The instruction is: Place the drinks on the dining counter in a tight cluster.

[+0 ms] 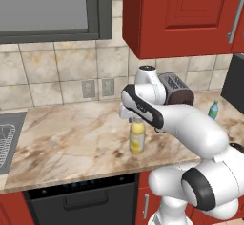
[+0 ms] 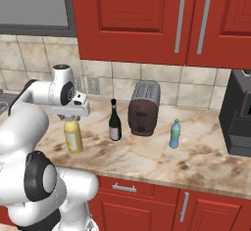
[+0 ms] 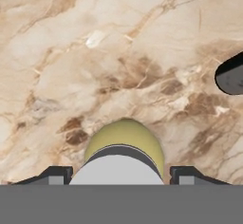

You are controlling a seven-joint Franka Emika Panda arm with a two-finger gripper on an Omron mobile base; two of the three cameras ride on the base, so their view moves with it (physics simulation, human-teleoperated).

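Note:
The yellow juice bottle (image 1: 137, 140) (image 2: 73, 137) stands on the marble worktop (image 1: 71, 133) under the red cabinets. My gripper (image 1: 136, 119) (image 2: 72, 119) (image 3: 122, 173) is directly above it, open, with one finger on each side of the pale cap (image 3: 118, 163). The dark wine bottle (image 2: 114, 125) stands a little to the right of it, and its dark base (image 3: 232, 76) shows at the right edge of the hand view. Further right is the small blue water bottle (image 1: 214, 109) (image 2: 174, 134). The dining counter is out of view.
A brown toaster (image 1: 176, 88) (image 2: 144, 107) sits at the back between the wine and water bottles. A black coffee machine (image 2: 240, 112) stands at the far right. A sink (image 1: 5, 138) lies at the left end. Red wall cabinets (image 2: 147, 14) hang overhead.

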